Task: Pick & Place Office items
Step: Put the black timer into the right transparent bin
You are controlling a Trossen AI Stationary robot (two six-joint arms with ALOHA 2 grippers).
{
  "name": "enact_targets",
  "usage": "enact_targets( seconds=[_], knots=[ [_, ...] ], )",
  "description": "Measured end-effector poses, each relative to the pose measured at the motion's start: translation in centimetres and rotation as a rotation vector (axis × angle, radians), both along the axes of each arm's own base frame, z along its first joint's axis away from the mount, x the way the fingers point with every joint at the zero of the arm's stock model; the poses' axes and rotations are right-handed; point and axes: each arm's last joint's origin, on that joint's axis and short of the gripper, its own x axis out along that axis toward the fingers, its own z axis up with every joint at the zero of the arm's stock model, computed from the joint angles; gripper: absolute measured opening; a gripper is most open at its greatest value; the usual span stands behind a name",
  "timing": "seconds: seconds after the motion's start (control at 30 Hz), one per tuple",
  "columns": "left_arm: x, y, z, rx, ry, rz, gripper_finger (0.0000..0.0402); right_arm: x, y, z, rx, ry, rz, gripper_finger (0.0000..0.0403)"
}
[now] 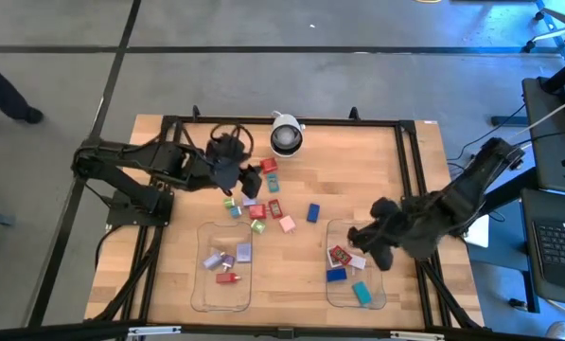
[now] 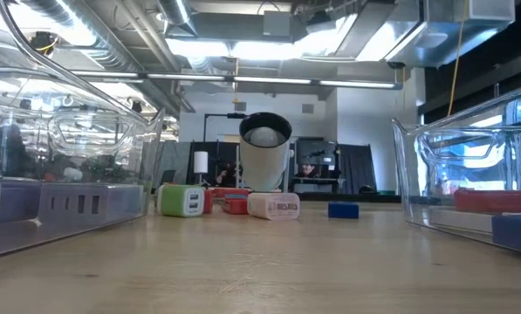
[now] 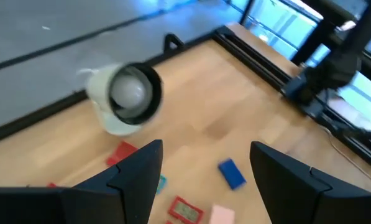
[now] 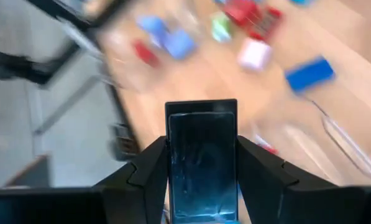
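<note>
Office items: several sit in both trays, a cluster remains mid-table. Right gripper clamps a dark block; left gripper gapes empty.

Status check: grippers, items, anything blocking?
Left gripper open above loose items. Right gripper shut on dark block over right tray. Nothing blocking.

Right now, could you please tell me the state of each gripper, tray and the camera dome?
left gripper: open, empty, above the loose items.
right gripper: shut on a dark flat block, over the right tray.
left tray: holds a few items.
right tray: holds a few items.
camera dome: upright on the table.
</note>
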Motion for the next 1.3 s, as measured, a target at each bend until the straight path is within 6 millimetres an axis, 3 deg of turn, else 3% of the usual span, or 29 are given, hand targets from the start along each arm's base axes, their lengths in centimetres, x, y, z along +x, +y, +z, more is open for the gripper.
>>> enact_targets(
  seconds=[0.27,0.5,0.73,1.07,1.3],
  knots=[
    [1.2,-2.4,-1.3,-0.043,0.012,-0.04,0.0239,2.1,3.3,-4.7,-0.068,0.269,0.046,0.0162],
    [1.4,-4.0,-1.7,-0.074,-0.004,-0.054,0.0239,3.6,4.4,-8.7,-0.149,0.517,0.112,0.0162],
    [1.4,-5.2,-1.4,-0.079,-0.051,-0.089,0.0239,5.1,5.7,-12.1,-0.208,0.651,0.182,0.0162],
    [1.1,-5.9,-1.4,-0.086,-0.065,-0.09,0.0239,6.8,5.7,-15.3,-0.277,0.751,0.245,0.0162],
    [1.1,-6.0,-1.4,-0.102,-0.07,-0.087,0.0239,7.6,5.6,-15.7,-0.299,0.709,0.263,0.0165]
  ],
)
